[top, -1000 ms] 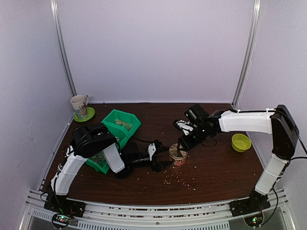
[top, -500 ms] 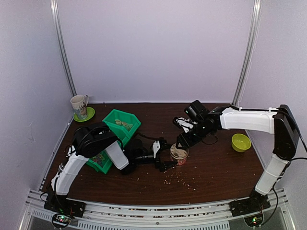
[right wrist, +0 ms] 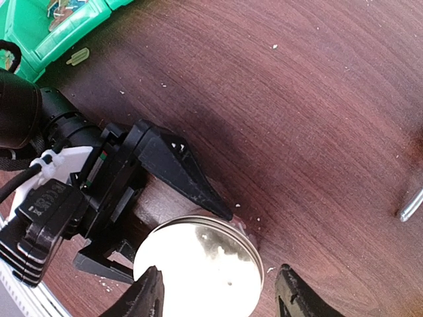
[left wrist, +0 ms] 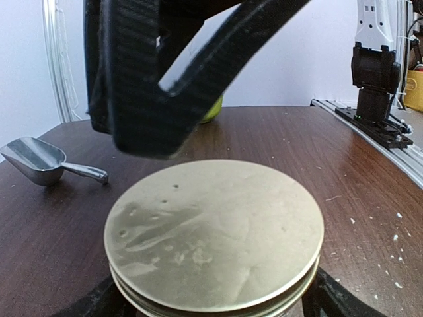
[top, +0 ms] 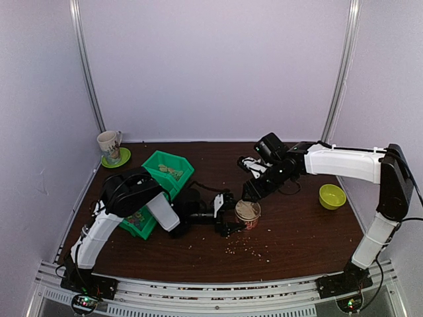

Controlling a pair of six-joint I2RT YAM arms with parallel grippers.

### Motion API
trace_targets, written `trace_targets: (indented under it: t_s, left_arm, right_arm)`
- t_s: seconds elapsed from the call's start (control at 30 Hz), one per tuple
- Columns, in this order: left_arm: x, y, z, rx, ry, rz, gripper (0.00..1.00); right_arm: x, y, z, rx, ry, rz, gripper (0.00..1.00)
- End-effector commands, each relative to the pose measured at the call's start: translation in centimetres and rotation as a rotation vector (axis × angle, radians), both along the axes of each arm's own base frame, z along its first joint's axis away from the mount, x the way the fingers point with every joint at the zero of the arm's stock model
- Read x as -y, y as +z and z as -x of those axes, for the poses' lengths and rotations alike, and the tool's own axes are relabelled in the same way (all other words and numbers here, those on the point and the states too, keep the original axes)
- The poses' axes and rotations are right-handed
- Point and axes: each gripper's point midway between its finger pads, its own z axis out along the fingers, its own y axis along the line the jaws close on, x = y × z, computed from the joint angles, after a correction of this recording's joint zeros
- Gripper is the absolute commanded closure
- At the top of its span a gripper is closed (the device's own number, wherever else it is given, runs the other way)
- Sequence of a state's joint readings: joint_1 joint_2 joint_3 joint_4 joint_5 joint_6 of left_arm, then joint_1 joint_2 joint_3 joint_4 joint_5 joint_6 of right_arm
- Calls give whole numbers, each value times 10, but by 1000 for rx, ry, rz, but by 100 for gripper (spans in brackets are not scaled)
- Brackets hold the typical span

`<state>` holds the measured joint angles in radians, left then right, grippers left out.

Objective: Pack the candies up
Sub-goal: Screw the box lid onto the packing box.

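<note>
A glass jar with a round gold lid [top: 247,211] stands mid-table, with mixed candies showing through its side [top: 248,224]. More candies lie in the green bins [top: 170,171]. My left gripper [top: 231,212] reaches in low from the left and is open, one finger [right wrist: 182,172] on each side of the jar. In the left wrist view the lid [left wrist: 215,234] fills the lower middle. My right gripper [top: 251,191] hovers just above and behind the jar. It is open over the lid [right wrist: 198,267], its fingers [right wrist: 293,294] clear of the rim.
A metal scoop [left wrist: 36,160] lies behind the jar. A yellow-green bowl [top: 332,196] sits at the right, and a mug on a green saucer [top: 110,145] at the back left. Pale crumbs [top: 248,247] are scattered in front of the jar. One pale candy [right wrist: 78,57] lies beside the bin.
My right gripper has opened and lifted back off the lid. My left gripper has slid a little right and widened around the jar. The jar has shifted slightly right.
</note>
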<state>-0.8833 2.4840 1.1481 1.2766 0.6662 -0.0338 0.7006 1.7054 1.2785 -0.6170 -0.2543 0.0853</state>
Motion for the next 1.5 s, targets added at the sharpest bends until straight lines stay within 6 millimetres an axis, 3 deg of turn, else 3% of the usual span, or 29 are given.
trace_targets:
  t_s: [0.0,0.87,1.17,1.47]
  left_arm:
    - [-19,-93,14,-115,-7,-230,14]
    - [-22,-95,11,-119,14,-227,17]
    - [-22,-96,11,-121,16,-228,17]
    - [-22,-96,9,-126,19,-228,17]
  right_arm:
    - [-7,2,-7,8,13,-7,43]
    - [-6,-34,-12,-54,13,-10,52]
    - [0,-38,-3,-68,-6,-22,67]
    - [11,-44,8,-85,-24,-3,70]
